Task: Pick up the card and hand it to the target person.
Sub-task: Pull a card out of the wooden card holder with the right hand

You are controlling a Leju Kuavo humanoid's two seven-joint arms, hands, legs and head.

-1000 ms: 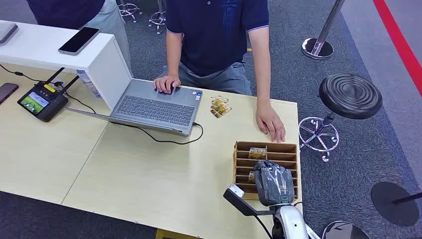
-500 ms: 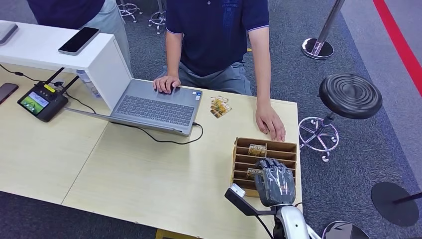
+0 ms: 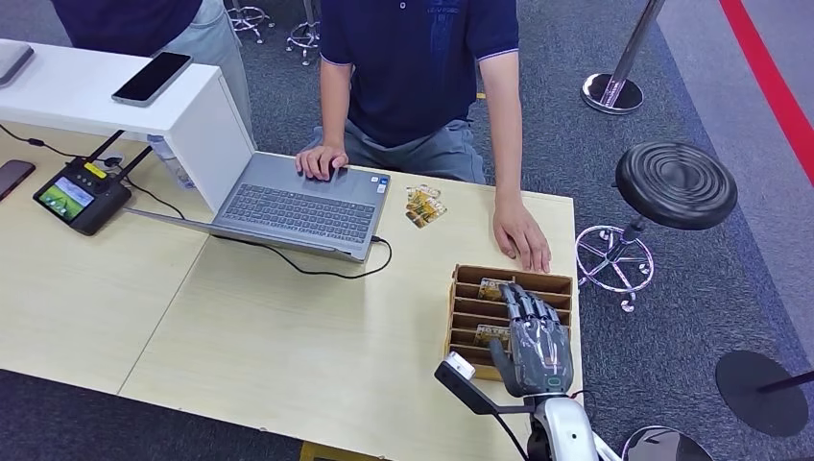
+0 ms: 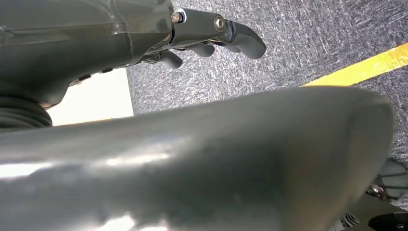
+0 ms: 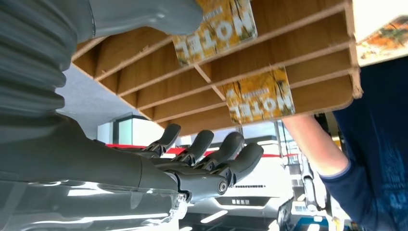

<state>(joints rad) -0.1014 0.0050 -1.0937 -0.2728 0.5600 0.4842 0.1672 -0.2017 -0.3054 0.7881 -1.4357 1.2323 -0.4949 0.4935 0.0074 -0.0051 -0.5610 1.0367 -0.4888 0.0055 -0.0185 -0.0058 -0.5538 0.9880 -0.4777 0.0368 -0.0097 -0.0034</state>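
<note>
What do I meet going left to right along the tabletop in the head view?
Handheld controller with screen → open laptop → loose cards beside it → wooden card rack, with the right hand open above it. The person's hand rests flat just beyond the rack.

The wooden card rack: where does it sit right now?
In the head view, the wooden card rack sits at the table's right end, under the right hand, near the person's hand.

Grey ribbed hand (image 3: pixel 534 338), silver forearm
</note>
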